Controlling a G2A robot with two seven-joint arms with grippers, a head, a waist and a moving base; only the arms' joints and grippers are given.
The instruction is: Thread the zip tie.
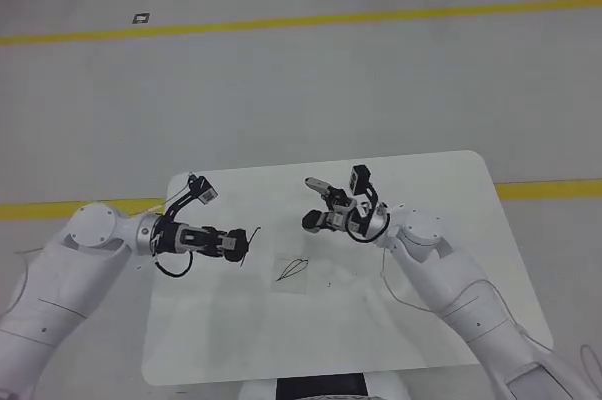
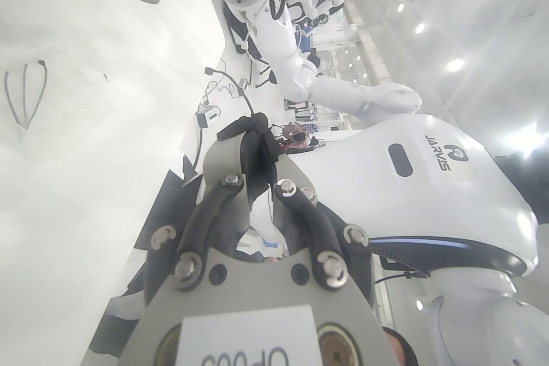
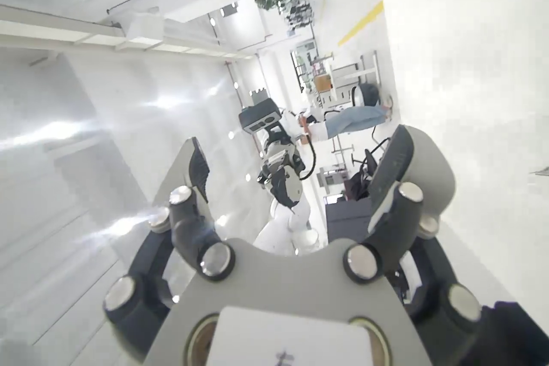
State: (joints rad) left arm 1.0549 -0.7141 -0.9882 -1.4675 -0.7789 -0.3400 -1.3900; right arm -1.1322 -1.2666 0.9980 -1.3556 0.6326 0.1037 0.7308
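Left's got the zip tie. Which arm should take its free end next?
Right, probably. The right gripper is open, empty and hangs opposite the left gripper, which is shut on the zip tie; its free end sticks out between them.

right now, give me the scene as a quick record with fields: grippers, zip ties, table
left gripper: shut on a black zip tie, above the table, with the tie sticking out past the fingertips
right gripper: open, empty, facing the left gripper
loose zip ties: thin black bent strands lying on the table between the two grippers, untouched; count unclear
table: white, rounded corners
threading: no closed loop visible on the held tie
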